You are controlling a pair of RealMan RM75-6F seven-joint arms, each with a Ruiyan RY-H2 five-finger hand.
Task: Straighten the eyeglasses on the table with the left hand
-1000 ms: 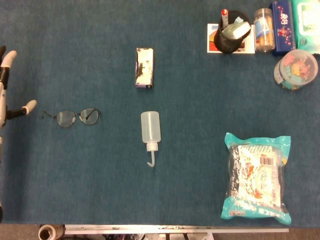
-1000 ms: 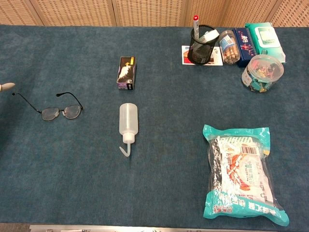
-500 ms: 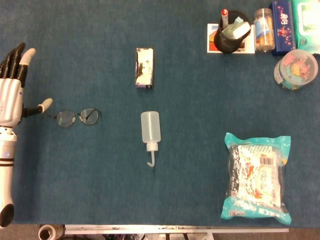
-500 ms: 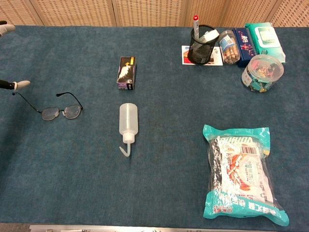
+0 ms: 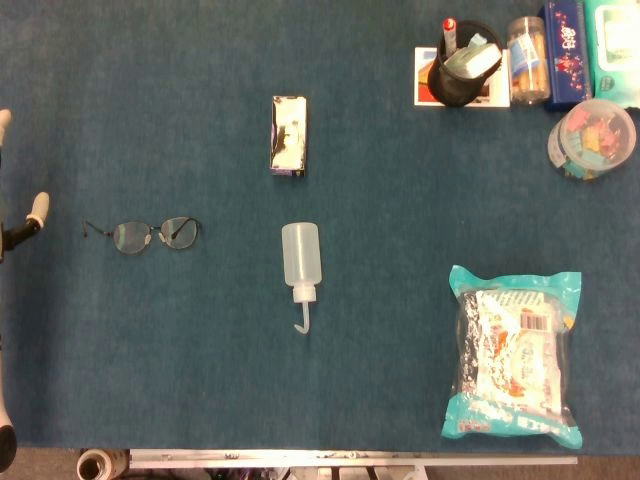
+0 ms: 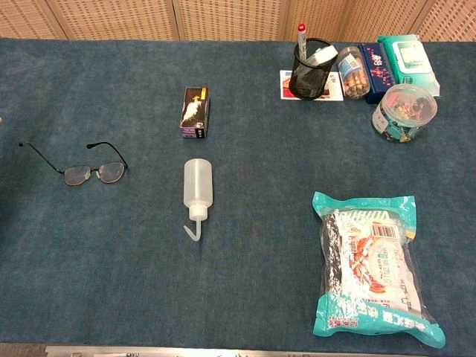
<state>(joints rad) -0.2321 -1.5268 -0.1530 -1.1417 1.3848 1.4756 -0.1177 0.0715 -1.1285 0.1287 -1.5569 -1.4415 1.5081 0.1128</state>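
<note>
Head and chest views of the table. The left hand (image 5: 12, 225), which half a second earlier reached with its thumb tip beside the outer temple of the eyeglasses (image 5: 142, 234), has drawn back to the left edge of the head view; only a pale fingertip and part of the thumb show, apart from the frame, and whether the fingers are spread or curled cannot be told. The eyeglasses have not shifted, so the straightening is judged not yet begun, or the approach is being reset. They lie at the table's left side, well left of the squeeze bottle (image 5: 301, 262): a thin dark wire frame, lenses toward the robot, both temples unfolded and splayed, the whole pair slightly askew. The right hand is out of sight.
</note>
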